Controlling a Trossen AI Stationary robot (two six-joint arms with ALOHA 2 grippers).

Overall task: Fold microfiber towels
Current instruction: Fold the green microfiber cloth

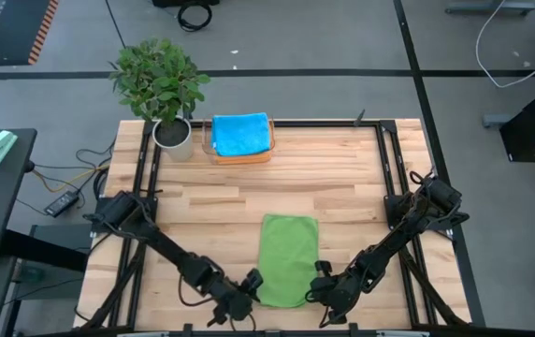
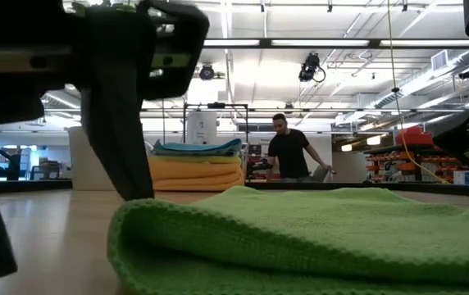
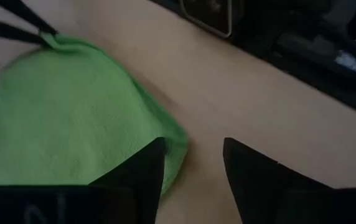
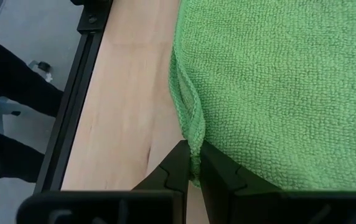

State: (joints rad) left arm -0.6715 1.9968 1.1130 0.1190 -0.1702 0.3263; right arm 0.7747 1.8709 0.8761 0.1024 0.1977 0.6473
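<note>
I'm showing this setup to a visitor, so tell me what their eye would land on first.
The bright green towel lies folded on the wooden table near its front edge, between the two arms. The right gripper is shut on the towel's edge, while the left gripper stands open beside the opposite corner. At the back edge sit a potted plant and a stack of folded towels with a blue one on top.
</note>
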